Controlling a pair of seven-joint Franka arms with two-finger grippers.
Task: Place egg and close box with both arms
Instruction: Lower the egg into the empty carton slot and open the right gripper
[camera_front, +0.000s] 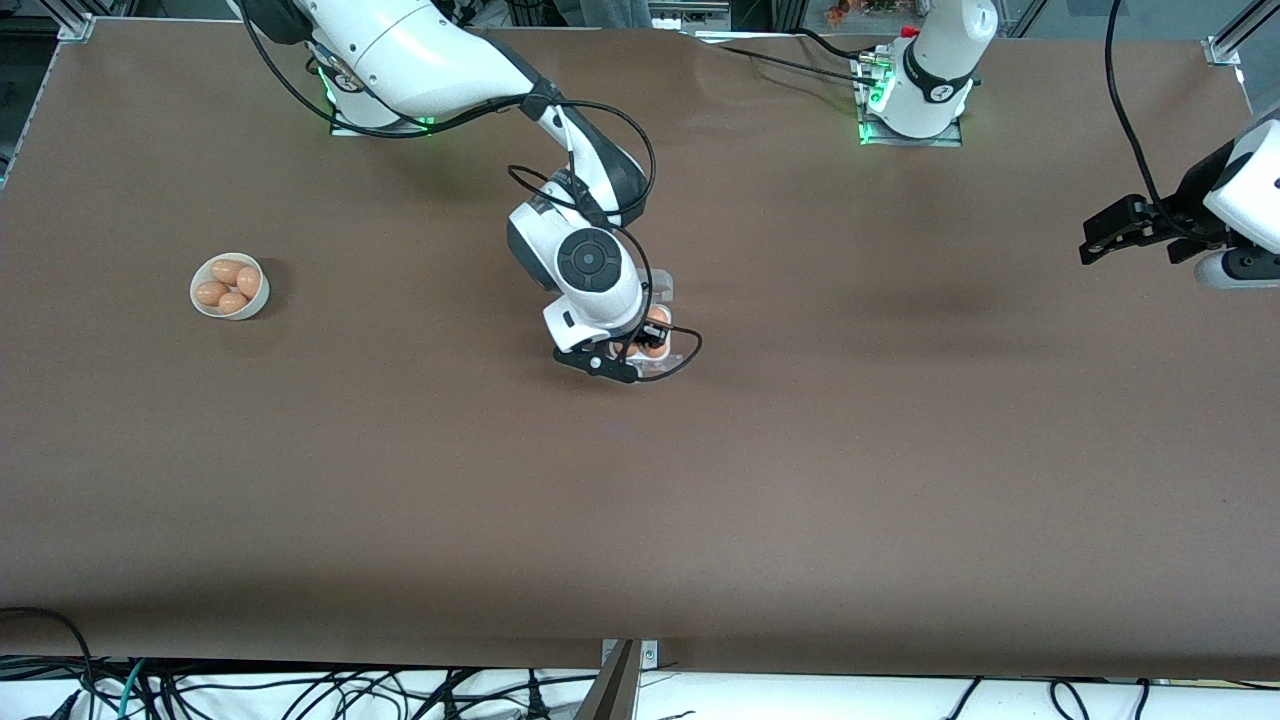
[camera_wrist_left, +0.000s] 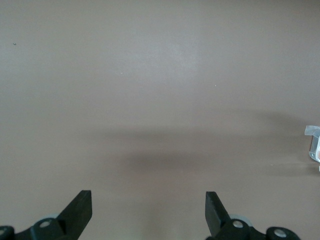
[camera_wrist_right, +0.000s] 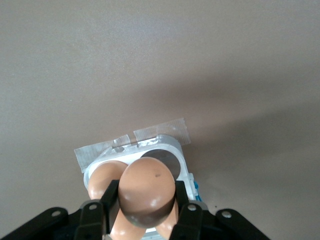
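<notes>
While the left tool (camera_wrist_left: 148, 212) waits spread wide, the right tool (camera_wrist_right: 146, 212) pinches the egg (camera_wrist_right: 147, 187) over the box (camera_wrist_right: 170, 150)

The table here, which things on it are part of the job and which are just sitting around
Part of the job:
- the egg, gripped by the right gripper over the box
- the box, mid-table, three eggs already inside
- the left gripper, open, waiting over bare table at the left arm's end

Just sitting around:
- the white bowl of spare eggs at the right arm's end
- cables along the table edge
</notes>
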